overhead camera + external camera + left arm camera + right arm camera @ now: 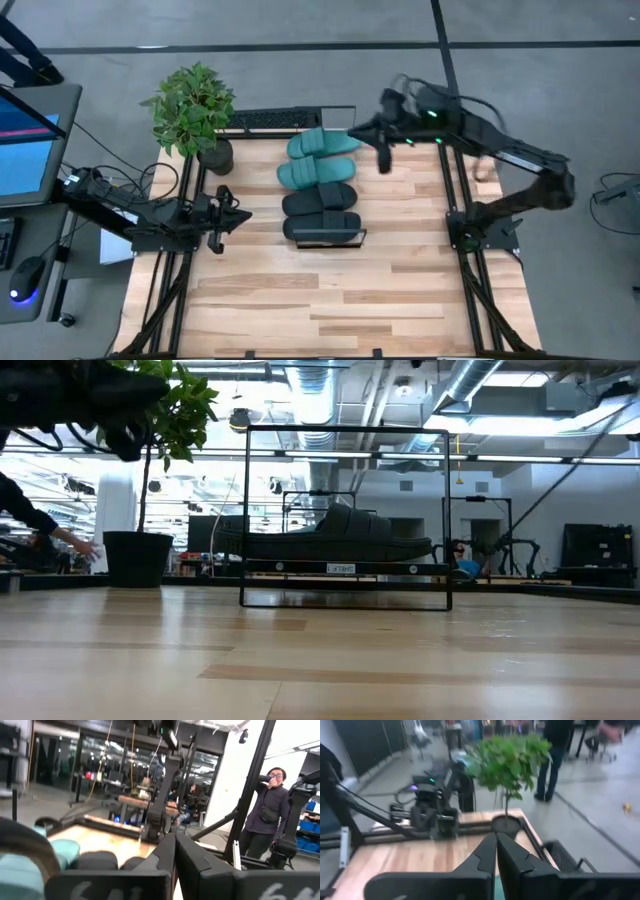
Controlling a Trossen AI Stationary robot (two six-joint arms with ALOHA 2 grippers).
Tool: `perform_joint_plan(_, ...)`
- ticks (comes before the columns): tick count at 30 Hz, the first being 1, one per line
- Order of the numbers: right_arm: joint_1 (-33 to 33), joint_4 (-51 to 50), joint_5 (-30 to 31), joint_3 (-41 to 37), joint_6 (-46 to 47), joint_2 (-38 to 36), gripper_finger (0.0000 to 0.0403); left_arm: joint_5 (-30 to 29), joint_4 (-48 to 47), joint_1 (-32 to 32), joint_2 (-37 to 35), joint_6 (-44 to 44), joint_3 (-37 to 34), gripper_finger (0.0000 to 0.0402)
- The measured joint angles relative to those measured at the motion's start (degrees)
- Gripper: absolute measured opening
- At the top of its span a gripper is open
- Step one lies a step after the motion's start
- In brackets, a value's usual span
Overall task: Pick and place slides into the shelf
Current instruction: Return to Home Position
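Closest, my left hand and right hand were pinched shut, empty. Four slides lay on the shelf, upper centre; they looked light, bendy foam, best taken by the strap.

Nothing legible right now, not a single word or number. In the low view a small white label sits on the front rail of the shelf, dark print on it, far too small to read. In the left wrist view pale markings run across the body of the left gripper, blurred and cut by the picture's edge. The screen beside the tabletop shows only bands of blue and red.
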Motion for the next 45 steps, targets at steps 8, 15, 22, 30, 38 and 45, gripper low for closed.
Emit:
perform_joint_plan(8, 2.9, 20.7, 0.1, -27.5, 7.1, -20.4, 0.0004, 0.0, 0.4, 0.0, 0.0, 6.0, 0.4, 0.0)
perform_joint_plan(15, 8.3, 35.9, 0.4, -48.4, 14.2, -30.7, 0.0001, 0.0, -0.1, 0.0, 0.0, 7.6, 0.4, 0.0)
perform_joint_plan(22, 13.6, 37.9, 7.6, -58.7, 20.0, -36.7, 0.0001, 0.0, 0.1, 0.0, 0.0, 7.5, 0.4, 0.0)
perform_joint_plan(30, 18.3, 26.8, 9.0, -61.1, 19.5, -46.0, 0.0001, 3.8, 0.3, -0.1, -1.3, 7.9, 0.4, 0.0)
perform_joint_plan(38, 21.9, 10.0, 9.0, -61.2, 23.8, -58.2, 0.0001, 9.4, -2.0, -0.1, -9.5, 10.3, 0.5, 0.0)
perform_joint_plan(45, 25.4, 4.5, 9.0, -61.1, 17.9, -67.0, 0.0001, 9.1, -12.2, -0.1, -17.9, 9.4, 0.5, 0.0)
